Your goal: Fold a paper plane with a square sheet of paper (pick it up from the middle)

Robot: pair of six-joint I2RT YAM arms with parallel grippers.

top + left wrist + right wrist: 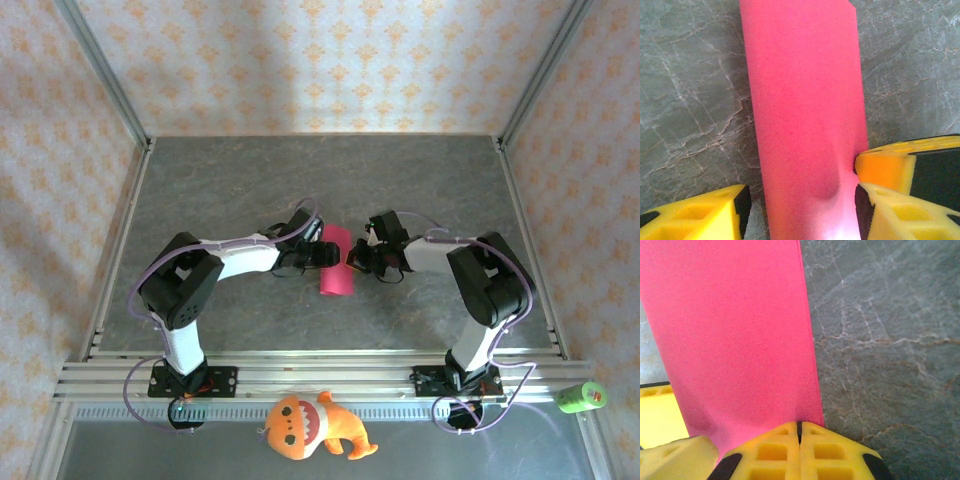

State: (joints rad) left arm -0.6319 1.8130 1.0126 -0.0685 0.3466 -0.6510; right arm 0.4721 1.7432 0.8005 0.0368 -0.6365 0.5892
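Note:
The square sheet of paper (336,265) lies on the grey table as a narrow magenta-pink rectangle between the two arms. My left gripper (322,255) is open and straddles the strip. In the left wrist view the paper (805,100) runs between its yellow fingers (735,210), with a gap on the left side and a shallow dent near the right one; the gripper's (802,205) jaws are apart. My right gripper (355,262) is shut. In the right wrist view its (799,427) closed tips rest on the paper (735,330) close to its right edge.
An orange plush toy (310,425) lies in front of the aluminium rails (320,372) at the near edge. A green object (582,397) sits at the near right corner. Metal frame posts and patterned walls enclose the table (300,190) on three sides.

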